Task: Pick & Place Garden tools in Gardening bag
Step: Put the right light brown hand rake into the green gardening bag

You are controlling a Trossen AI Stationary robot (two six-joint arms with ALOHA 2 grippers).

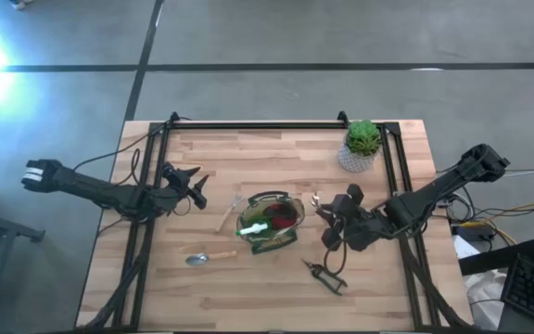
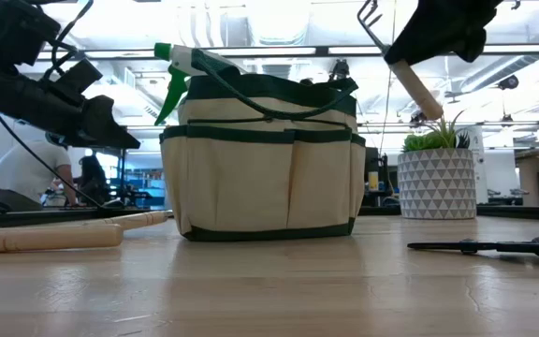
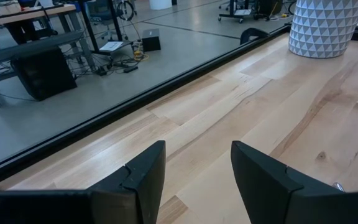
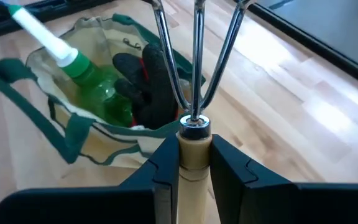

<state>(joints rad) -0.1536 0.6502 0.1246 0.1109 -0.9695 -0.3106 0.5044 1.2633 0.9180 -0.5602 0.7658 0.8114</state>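
The olive-tan gardening bag point(image 1: 269, 223) stands upright at the table's middle, with a green spray bottle point(image 4: 92, 78) and a red-and-black glove point(image 4: 148, 81) inside it. Just right of the bag, above the table, my right gripper point(image 1: 327, 211) is shut on a wooden-handled fork point(image 2: 405, 70). Its tines point(image 4: 194, 50) stop just short of the bag's mouth. My left gripper point(image 3: 197, 149) waits open left of the bag, over bare wood. A wooden-handled tool point(image 1: 225, 215), a metal trowel point(image 1: 200, 259) and black pruning shears point(image 1: 325, 276) lie flat on the table. My right gripper pinches the fork's wooden handle point(image 4: 194, 158) between its two fingers, just behind the metal collar at the tine end. The tines stick out ahead of the fingers toward the bag. The fork is lifted clear and tilted, its free handle end point(image 2: 426, 101) jutting out below the gripper.
A green plant in a white patterned pot point(image 1: 362, 146) stands at the far right. A black frame rail point(image 1: 258, 125) runs along the table's far edge, with side rails on the left and right. Bare wood lies along the near edge.
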